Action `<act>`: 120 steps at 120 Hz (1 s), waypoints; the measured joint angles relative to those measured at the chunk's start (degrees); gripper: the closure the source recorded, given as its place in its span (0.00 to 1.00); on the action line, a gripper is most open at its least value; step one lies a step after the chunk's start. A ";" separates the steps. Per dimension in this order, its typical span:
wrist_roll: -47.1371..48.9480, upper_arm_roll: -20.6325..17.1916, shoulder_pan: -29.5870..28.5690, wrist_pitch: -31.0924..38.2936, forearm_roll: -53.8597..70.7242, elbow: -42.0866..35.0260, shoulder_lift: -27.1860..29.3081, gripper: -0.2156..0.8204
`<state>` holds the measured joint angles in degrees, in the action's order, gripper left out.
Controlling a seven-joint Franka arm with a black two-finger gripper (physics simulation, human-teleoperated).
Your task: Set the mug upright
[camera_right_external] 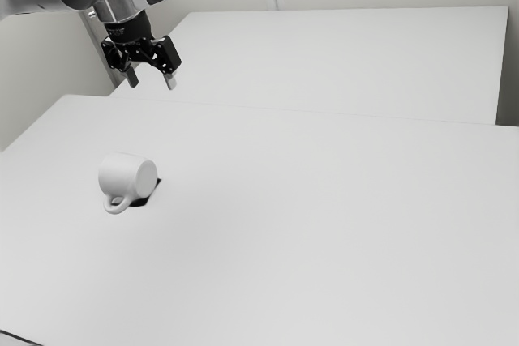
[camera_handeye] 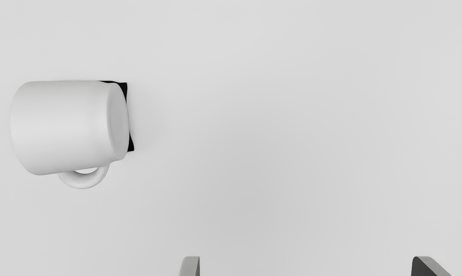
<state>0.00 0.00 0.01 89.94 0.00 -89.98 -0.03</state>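
Observation:
High above the table, at the upper left of the exterior view, my gripper [camera_right_external: 152, 81] hangs open with nothing between its fingers. The white mug [camera_right_external: 122, 176] lies on its side, well below the hand, its closed base facing the exterior view's right and its handle low toward the near side. In the wrist view the mug [camera_handeye: 62, 124] shows its base and its loop handle, while its mouth is turned away. It lies off to one side of my open gripper [camera_handeye: 306, 266], untouched.
A small flat black piece [camera_right_external: 139, 202] sits partly under the mug. The mug's white table [camera_right_external: 308, 224] adjoins another white surface [camera_right_external: 340, 62] behind it. A dark cable [camera_right_external: 18, 337] crosses the near left corner of the exterior view.

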 joint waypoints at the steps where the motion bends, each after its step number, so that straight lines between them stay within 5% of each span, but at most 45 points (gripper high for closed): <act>1: -0.07 -0.29 -0.28 0.04 0.10 0.21 0.02 0.21; 43: -2.27 -1.31 -1.26 0.71 -0.37 1.27 0.54 0.21; 96: -6.62 10.85 8.43 0.77 -9.99 -5.61 -0.76 0.21; 120: -14.05 14.83 5.46 3.74 -13.25 -6.61 -3.14 0.21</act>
<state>-14.05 14.83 5.47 93.68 -13.25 -96.59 -3.17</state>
